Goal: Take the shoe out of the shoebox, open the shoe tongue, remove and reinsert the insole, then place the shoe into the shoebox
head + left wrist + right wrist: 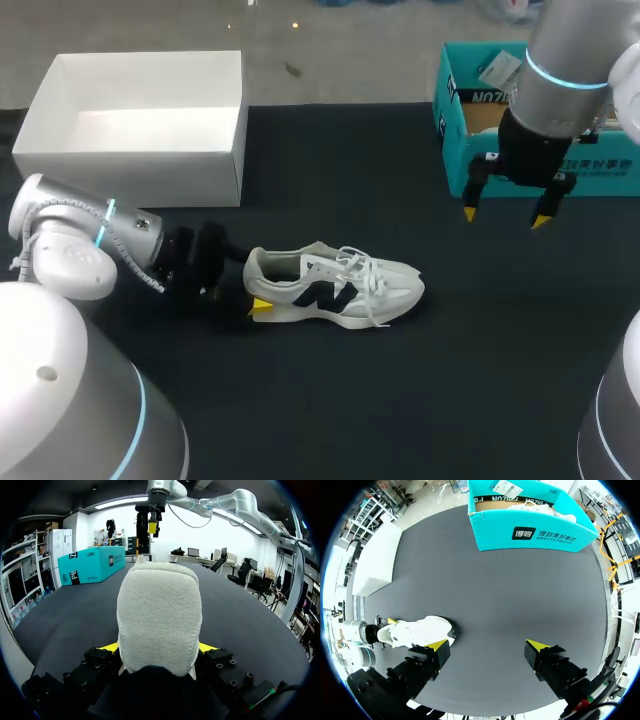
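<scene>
Okay, left tool (158, 647) first: it is clamped on the heel of the shoe (340, 288), one yellow tip pressed to each side of the lower heel, and the heel fills the space between the fingers in my left wrist view. The left arm comes in low from the bench's left edge, lying nearly level with the surface.

The shoe itself is a white sneaker with a dark mark on its side. It stands upright on its sole on the black bench (450, 350), a little left of the middle, heel toward my left arm and toe pointing at the right edge. White laces spill loose over its upper.

Now the right tool (505, 217): spread wide, yellow tips pointing down, nothing between them. It hangs above the bench just in front of the teal shoebox (480, 170), well apart from the shoe.

That teal shoebox sits open at the far right corner, with something white inside. Over at the far left corner is an open white box (130, 155).
</scene>
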{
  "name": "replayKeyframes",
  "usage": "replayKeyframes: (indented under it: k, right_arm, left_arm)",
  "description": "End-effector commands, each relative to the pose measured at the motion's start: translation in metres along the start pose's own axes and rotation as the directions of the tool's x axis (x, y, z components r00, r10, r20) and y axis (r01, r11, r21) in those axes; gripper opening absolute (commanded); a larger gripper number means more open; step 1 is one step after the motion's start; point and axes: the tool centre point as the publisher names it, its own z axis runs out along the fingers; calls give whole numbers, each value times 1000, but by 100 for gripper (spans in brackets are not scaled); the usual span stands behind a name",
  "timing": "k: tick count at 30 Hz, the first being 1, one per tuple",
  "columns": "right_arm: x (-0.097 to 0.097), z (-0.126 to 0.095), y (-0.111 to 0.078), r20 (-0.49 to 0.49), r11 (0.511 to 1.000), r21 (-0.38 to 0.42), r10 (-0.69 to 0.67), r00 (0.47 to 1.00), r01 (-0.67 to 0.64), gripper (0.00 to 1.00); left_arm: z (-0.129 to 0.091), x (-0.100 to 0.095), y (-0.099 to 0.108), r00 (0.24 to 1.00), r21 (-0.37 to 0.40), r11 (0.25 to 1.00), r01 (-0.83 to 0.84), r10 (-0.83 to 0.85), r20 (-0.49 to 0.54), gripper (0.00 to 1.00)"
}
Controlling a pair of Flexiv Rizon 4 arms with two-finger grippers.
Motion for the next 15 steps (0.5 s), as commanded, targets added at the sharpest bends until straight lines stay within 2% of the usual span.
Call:
replayKeyframes:
  k: [1, 11, 15]
  right_arm:
    - [1, 2, 3, -1, 1000, 7, -1, 1000, 1, 100]
    - [1, 2, 3, -1, 1000, 7, -1, 1000, 1, 100]
    - [43, 10, -9, 21, 998, 62, -35, 999, 33, 100]
  left_arm:
    - [1, 0, 1, 1000, -2, 1000, 0, 0, -3, 0]
    - [1, 0, 1, 1000, -2, 1000, 0, 0, -3, 0]
    - [1, 0, 1, 1000, -2, 1000, 0, 0, -3, 0]
